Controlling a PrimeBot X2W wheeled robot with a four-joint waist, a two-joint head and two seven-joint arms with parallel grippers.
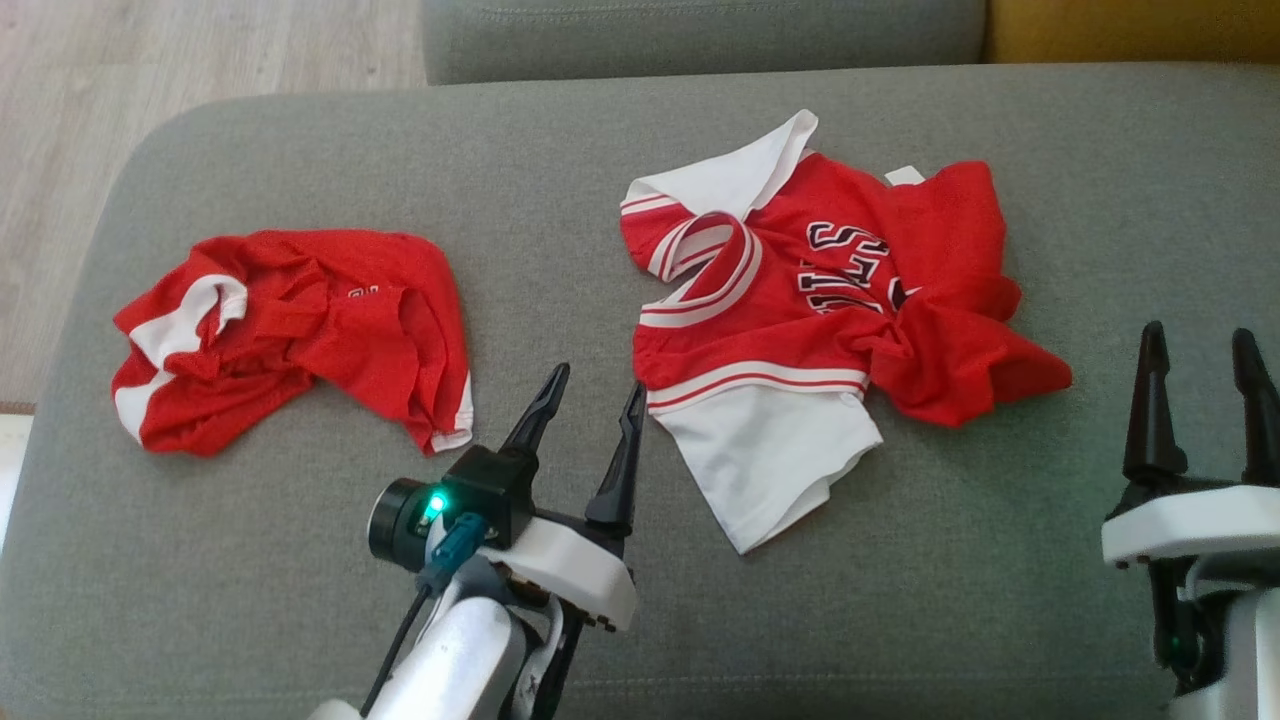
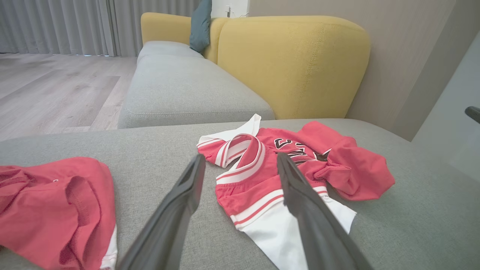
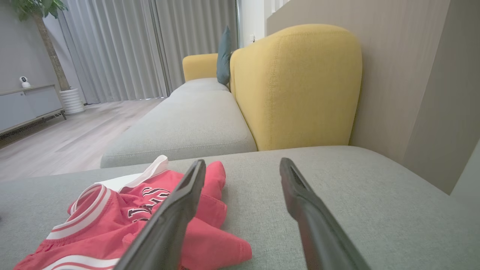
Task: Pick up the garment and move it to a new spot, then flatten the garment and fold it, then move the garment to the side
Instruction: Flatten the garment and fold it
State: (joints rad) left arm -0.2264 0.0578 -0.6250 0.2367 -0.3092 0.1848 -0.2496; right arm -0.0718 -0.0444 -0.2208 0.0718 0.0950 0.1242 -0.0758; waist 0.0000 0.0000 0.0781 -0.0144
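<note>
Hovering with fingers spread and empty, the right gripper (image 1: 1199,330) sat over the grey cushion's (image 1: 600,150) near right edge. The left gripper (image 1: 598,378), likewise spread and empty, sat over its near middle. Crumpled red-and-white jersey (image 1: 800,290) lay right of the cushion's centre, touching neither gripper. Second red garment (image 1: 300,330) lay bunched on the cushion's left part.

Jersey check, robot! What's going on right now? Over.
Left gripper open, empty. Right gripper open, empty. Red-and-white jersey crumpled on grey sofa cushion, not flattened. Second red garment lies apart to its left, out of the way.
</note>
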